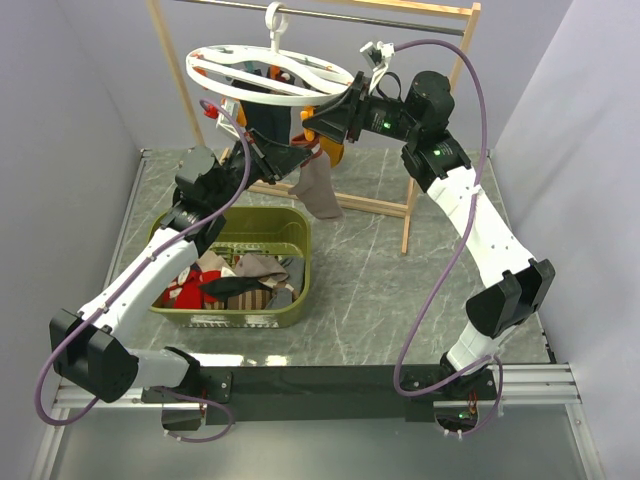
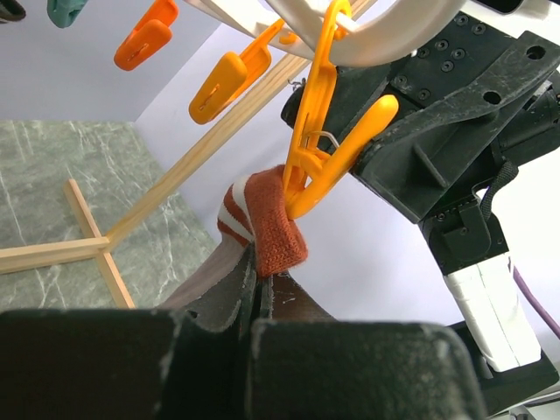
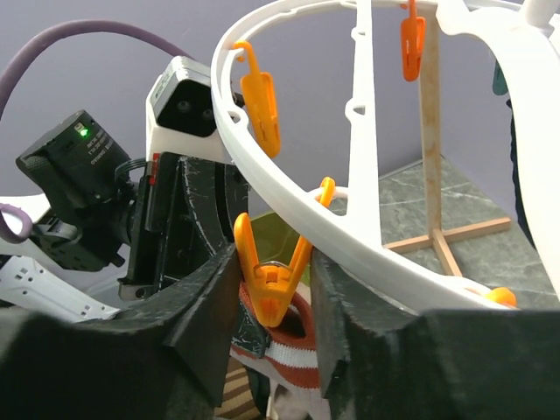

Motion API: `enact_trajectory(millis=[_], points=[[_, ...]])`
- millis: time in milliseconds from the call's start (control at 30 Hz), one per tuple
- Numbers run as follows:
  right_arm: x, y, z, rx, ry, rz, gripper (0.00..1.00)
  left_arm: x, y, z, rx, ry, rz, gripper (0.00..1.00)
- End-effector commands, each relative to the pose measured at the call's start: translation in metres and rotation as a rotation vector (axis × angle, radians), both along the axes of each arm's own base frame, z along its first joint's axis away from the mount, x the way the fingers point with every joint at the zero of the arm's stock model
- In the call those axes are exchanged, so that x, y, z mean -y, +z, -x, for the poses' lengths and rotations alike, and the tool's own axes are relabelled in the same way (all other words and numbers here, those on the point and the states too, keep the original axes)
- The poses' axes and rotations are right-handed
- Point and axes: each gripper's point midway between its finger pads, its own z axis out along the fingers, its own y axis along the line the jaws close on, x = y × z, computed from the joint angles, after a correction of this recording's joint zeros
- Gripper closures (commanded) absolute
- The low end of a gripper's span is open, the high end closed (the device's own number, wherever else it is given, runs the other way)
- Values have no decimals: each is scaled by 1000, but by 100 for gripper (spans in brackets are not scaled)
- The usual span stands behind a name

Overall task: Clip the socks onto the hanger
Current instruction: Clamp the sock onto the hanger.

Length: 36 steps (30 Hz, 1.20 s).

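The white oval hanger (image 1: 268, 72) hangs by its hook from the rack's top rail. A taupe sock (image 1: 318, 190) with a red and white striped cuff (image 2: 262, 229) hangs under the ring's near right side. An orange clip (image 3: 273, 273) sits over the cuff, its mouth on the cuff edge. My left gripper (image 2: 256, 284) is shut on the cuff just below the clip; it also shows in the top view (image 1: 298, 158). My right gripper (image 3: 276, 293) is open, one finger on each side of the clip's spread handles; it also shows in the top view (image 1: 320, 118).
An olive green basket (image 1: 300, 250) holds several garments below my left arm. The wooden rack frame (image 1: 410, 205) stands behind, its foot (image 2: 87, 245) on the marble floor. A dark sock (image 1: 265, 120) and a mustard-orange one (image 1: 332, 152) hang from the ring. Other orange clips (image 2: 144, 35) hang free.
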Motion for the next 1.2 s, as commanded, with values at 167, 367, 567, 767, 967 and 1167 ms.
enact_trajectory(millis=[167,367,567,767,967,1167], points=[[3,25,1,37,-2,-43,48,-7,26,10,84,4,26,99],[3,27,-3,25,-21,-54,52,-6,25,10,86,0,23,99],[2,27,-7,8,-27,-62,81,-8,25,11,88,7,21,99],[3,30,-6,15,-27,-65,100,-12,24,8,80,21,26,99],[4,28,-4,21,-30,-53,100,-18,22,3,46,34,42,99],[4,32,0,55,-17,-55,100,-16,18,2,29,20,48,99]])
